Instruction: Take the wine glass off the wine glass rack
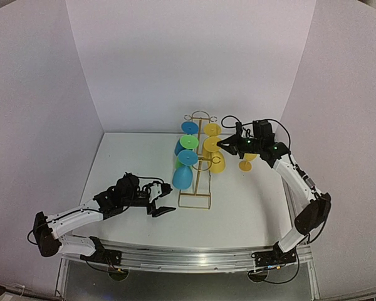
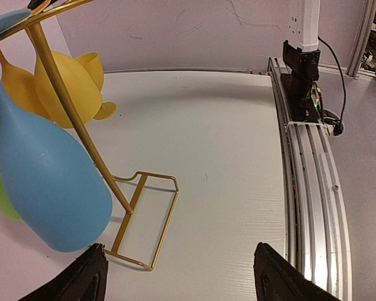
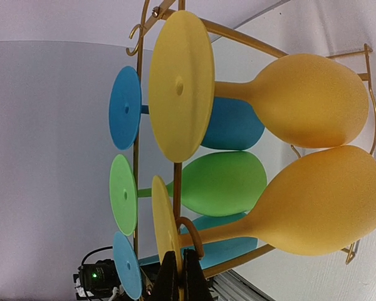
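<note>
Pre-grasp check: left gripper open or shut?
Open. In its wrist view the left gripper has its fingers wide apart, only bare table between them, nothing held.

Blue wine glass (image 2: 44, 182) on gold rack (image 2: 71, 108), fingers (image 2: 81, 279) wide apart below

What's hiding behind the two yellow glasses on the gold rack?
Behind the yellow glasses, two blue glasses and a green glass hang on the rack. The yellow bowls cover part of each one.
</note>
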Controlling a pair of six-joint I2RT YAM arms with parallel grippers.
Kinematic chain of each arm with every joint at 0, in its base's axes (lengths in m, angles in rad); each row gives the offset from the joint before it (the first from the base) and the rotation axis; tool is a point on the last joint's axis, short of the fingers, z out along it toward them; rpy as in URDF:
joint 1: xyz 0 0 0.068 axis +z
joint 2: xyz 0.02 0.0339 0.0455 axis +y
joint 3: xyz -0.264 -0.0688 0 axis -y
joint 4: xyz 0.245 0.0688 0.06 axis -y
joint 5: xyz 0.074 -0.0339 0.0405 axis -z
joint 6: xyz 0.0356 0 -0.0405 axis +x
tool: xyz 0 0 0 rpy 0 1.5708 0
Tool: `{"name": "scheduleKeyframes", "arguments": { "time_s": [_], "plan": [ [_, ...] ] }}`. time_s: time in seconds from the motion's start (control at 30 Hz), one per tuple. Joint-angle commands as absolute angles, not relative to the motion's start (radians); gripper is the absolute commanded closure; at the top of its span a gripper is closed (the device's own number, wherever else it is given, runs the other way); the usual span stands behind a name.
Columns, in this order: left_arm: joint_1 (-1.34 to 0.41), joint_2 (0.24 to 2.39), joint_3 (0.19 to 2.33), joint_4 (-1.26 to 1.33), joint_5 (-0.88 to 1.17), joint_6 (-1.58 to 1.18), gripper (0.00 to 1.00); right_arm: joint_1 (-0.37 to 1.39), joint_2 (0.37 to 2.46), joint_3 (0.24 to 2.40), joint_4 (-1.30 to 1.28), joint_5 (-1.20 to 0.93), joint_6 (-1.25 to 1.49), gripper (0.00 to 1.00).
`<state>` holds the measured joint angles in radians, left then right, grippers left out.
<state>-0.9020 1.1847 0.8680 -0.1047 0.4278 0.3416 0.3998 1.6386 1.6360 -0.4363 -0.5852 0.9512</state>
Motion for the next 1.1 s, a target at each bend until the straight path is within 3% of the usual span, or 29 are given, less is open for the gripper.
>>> {"name": "scheduleKeyframes", "arguments": {
  "time_s": [0.0, 1.07],
  "plan": [
    [-0.898, 1.157, 0.894, -0.089, 0.448, 0.352, 0.21, 0.386, 1.631, 1.617, -0.547, -0.552, 0.939, 1.0],
    [-0.898, 1.153, 0.897, -0.104, 0.457, 0.37, 0.21, 0.28, 1.52, 1.558, -0.54, -0.596, 0.968, 1.0]
  ]
}}
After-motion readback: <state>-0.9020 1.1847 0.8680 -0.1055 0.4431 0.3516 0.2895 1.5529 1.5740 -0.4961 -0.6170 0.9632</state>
